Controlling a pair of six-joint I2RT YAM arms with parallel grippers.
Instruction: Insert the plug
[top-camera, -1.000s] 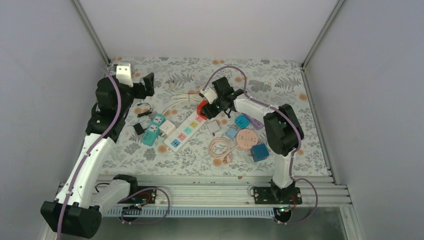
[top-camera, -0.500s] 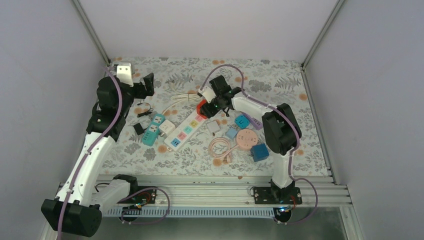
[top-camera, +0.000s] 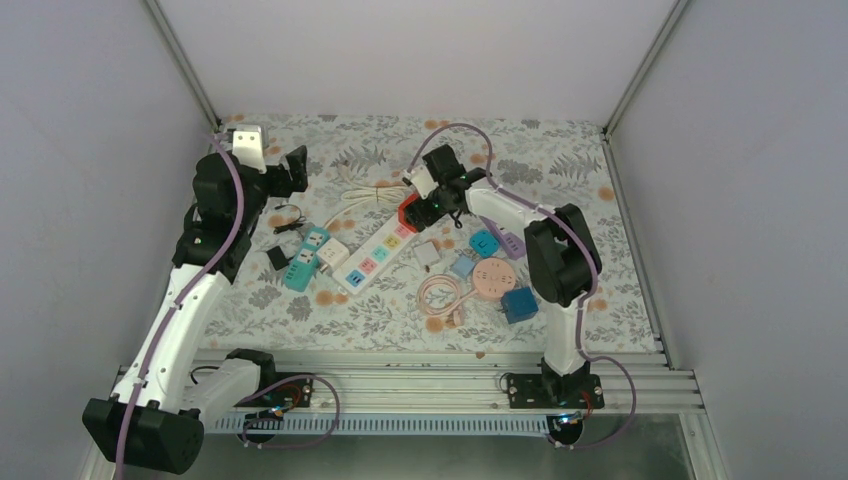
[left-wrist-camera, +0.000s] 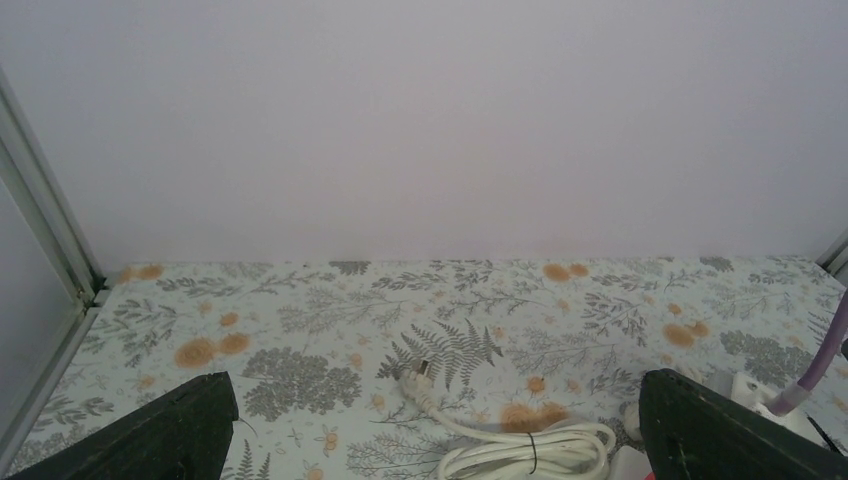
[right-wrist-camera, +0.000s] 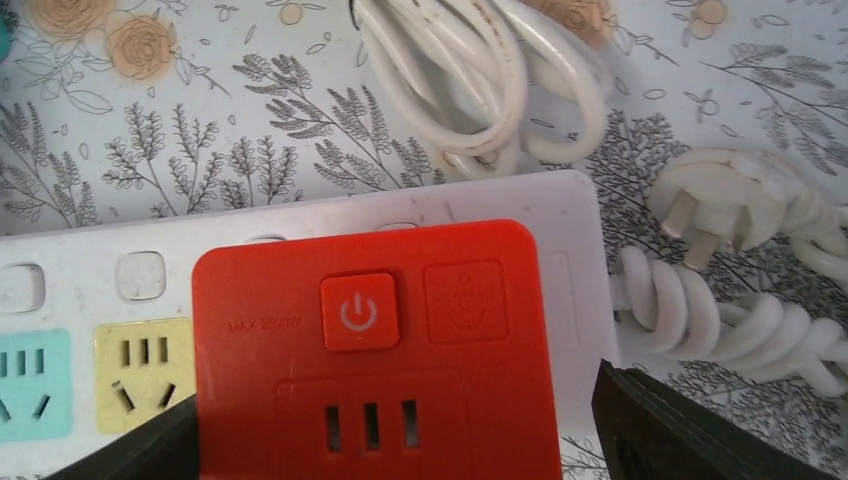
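A red adapter plug (right-wrist-camera: 370, 340) with a power button sits on the end socket of the white power strip (right-wrist-camera: 100, 270); in the top view the red plug (top-camera: 409, 211) is at the strip's (top-camera: 372, 257) far end. My right gripper (right-wrist-camera: 395, 440) straddles the red plug: the left finger touches its side, the right finger (right-wrist-camera: 680, 430) stands a little off it. In the top view the right gripper (top-camera: 424, 205) is low over the plug. My left gripper (top-camera: 293, 167) is open and empty, held up at the back left; it also shows in the left wrist view (left-wrist-camera: 440, 430).
The strip's coiled white cord (top-camera: 365, 195) and its plug (right-wrist-camera: 705, 200) lie just behind the strip. Teal (top-camera: 307, 257), white (top-camera: 335, 256) and black (top-camera: 277, 258) adapters lie left of it. A pink round hub (top-camera: 494, 277), pink cable (top-camera: 437, 296) and blue cube (top-camera: 519, 304) lie right.
My right gripper and the red plug have shifted slightly back and right, and the power strip has moved a little with them. The left arm has not moved.
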